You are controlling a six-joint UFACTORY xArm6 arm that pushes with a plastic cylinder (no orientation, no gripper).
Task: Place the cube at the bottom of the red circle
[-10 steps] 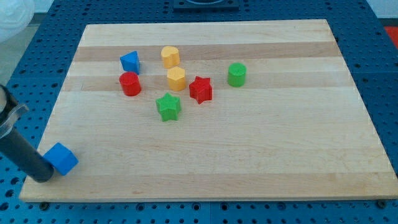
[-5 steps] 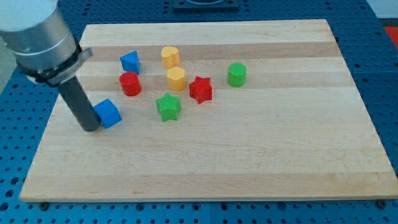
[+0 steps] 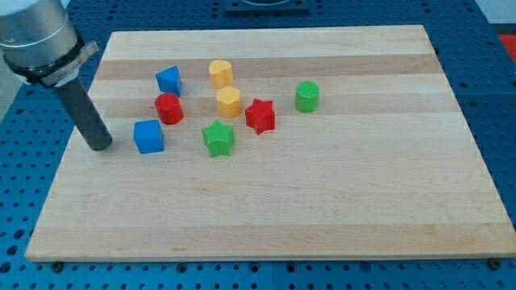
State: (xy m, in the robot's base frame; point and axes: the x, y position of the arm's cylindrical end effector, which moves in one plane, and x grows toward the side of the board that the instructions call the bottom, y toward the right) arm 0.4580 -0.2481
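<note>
The blue cube point(image 3: 148, 136) lies on the wooden board, just below and to the left of the red circle point(image 3: 168, 108), a small gap apart from it. My tip point(image 3: 100, 147) stands at the cube's left, clear of it by a visible gap. The dark rod rises from the tip toward the view's top left.
A second blue block point(image 3: 168, 80) sits above the red circle. Two yellow blocks point(image 3: 220, 73) point(image 3: 229, 102), a red star point(image 3: 260, 116), a green star point(image 3: 218, 138) and a green cylinder point(image 3: 306, 97) lie to the right. The board's left edge point(image 3: 64, 153) is near my tip.
The blue cube was pushed from the board's bottom left corner up and right to below the red circle. My tip has since drawn back to the left, off the cube.
</note>
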